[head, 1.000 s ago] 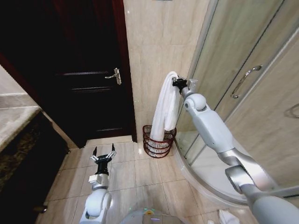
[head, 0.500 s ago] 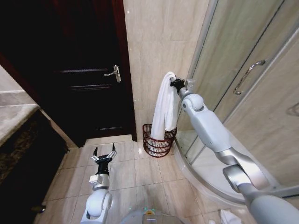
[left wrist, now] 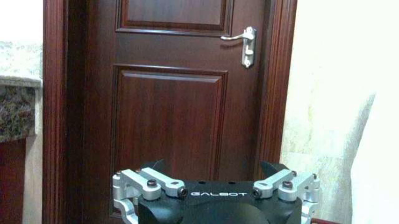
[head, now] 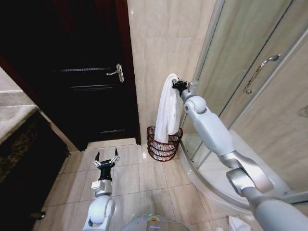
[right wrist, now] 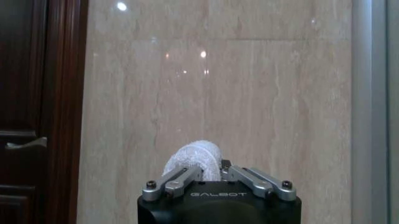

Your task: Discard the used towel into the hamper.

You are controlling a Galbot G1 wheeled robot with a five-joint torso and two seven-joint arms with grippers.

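One white towel, soft, limp, light; pinched at its top fold by right gripper, jaws closed on it, rest draping straight down below the jaws, lower end at hamper rim. Top-fold hold looks ok, cloth may slip. Left gripper idle low over floor, jaws open, facing door.

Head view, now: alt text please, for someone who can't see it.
The right claw holds a white towel up against the tiled wall, its lower end hanging into the reddish-brown wire hamper on the floor. The left claw hovers open, low before the dark door.
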